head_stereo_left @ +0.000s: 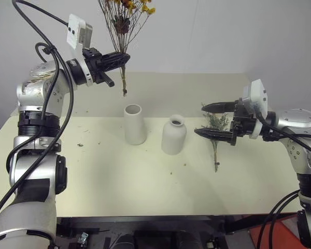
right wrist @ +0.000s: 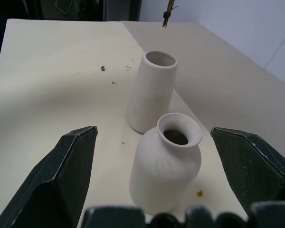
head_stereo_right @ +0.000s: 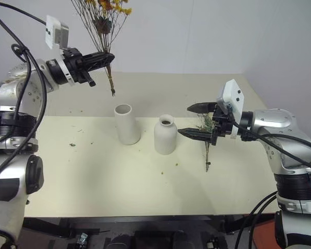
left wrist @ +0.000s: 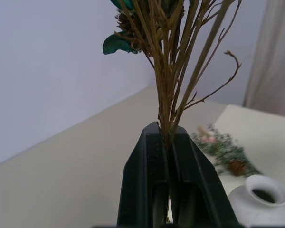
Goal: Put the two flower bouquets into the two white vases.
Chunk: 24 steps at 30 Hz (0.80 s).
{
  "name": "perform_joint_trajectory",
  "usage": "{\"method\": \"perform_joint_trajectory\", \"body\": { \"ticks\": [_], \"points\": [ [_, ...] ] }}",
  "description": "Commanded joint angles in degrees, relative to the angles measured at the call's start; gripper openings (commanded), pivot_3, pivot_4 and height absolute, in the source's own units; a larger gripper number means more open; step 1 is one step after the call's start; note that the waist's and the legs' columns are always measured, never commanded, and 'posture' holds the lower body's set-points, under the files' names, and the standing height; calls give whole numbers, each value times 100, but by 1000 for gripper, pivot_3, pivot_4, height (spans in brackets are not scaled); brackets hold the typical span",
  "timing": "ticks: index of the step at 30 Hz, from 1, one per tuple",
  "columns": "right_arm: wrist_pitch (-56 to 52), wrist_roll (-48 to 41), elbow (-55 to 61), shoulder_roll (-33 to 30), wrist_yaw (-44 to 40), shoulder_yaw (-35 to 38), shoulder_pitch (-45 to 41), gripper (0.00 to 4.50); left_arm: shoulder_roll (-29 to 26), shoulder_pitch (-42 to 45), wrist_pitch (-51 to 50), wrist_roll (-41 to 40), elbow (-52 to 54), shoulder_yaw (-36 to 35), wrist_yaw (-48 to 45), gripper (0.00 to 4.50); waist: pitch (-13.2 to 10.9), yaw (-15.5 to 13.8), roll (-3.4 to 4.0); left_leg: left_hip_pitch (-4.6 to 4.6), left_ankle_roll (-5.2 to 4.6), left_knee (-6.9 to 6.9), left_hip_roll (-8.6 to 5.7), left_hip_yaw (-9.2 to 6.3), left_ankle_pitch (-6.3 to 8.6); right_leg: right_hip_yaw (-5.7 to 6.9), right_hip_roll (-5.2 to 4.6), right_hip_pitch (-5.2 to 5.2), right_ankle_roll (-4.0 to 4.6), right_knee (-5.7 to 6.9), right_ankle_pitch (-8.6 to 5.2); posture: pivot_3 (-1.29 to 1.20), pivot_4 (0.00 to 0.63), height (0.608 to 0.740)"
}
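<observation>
Above the taller vase (head_stereo_left: 135,123) my left gripper (head_stereo_left: 115,58) pinches the yellow bouquet (head_stereo_left: 123,21) upright, stem ends dangling behind its mouth; I reckon they could snag the rim and tip it; right of it, my right gripper (head_stereo_left: 211,120) is spread empty over the grey-green bouquet (head_stereo_left: 216,136) lying on the table (head_stereo_left: 109,176).

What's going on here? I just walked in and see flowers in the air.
The left gripper is shut on the yellow-orange bouquet, holding it upright above the taller vase. The right gripper hangs open beside the shorter vase, over the grey-green bouquet lying on the table. Both vases are empty.
</observation>
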<state>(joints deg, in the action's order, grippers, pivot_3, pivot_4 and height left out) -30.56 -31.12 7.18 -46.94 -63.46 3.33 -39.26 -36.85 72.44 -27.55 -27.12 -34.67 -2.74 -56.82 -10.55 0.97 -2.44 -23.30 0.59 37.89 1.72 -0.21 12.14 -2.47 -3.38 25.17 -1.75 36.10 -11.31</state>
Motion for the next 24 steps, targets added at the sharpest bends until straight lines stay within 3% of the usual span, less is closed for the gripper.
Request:
{"method": "perform_joint_trajectory", "body": {
  "ticks": [1,24],
  "points": [
    [-45,-58,186,-129,17,196,4,4500,84,315,379,132,-233,-139,-229,61,0,1,0,0,0,0,0,0,0,0,0,0,0,1,0,0,150,740],
    [-247,-235,501,-267,202,332,221,4500,511,-62,241,389,-434,-214,-179,61,0,3,0,2,0,2,2,-1,0,0,1,0,-6,4,-3,0,150,740]
  ]
}}
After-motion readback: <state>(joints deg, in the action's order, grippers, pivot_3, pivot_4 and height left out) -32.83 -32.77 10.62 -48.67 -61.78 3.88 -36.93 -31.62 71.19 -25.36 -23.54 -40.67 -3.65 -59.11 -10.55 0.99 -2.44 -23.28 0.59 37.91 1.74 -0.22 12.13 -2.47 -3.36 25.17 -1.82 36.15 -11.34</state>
